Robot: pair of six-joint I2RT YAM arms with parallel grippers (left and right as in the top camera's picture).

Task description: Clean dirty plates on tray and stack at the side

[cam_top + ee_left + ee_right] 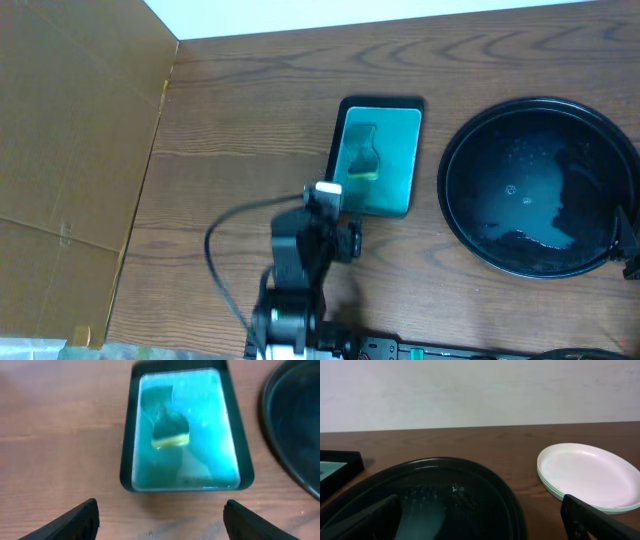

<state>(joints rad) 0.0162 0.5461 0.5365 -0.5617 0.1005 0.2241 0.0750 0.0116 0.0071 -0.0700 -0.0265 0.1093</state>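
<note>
The black tray (540,188) lies at the right with no plates on it, only a wet sheen; it also shows in the right wrist view (435,500) and at the right edge of the left wrist view (295,425). The white plates (590,475) sit stacked on the table to the right of the tray, outside the overhead view. My right gripper (480,507) is open and empty, low over the tray's near rim; only a dark bit of it shows in the overhead view (630,255). My left gripper (160,512) is open and empty, just short of the teal tray (185,430).
The teal rectangular tray (380,155) holds a dark sponge with a yellow side (170,432). A cardboard panel (70,150) stands along the left of the table. The left arm and its cable (220,260) are at the front edge. A pale wall is behind the table.
</note>
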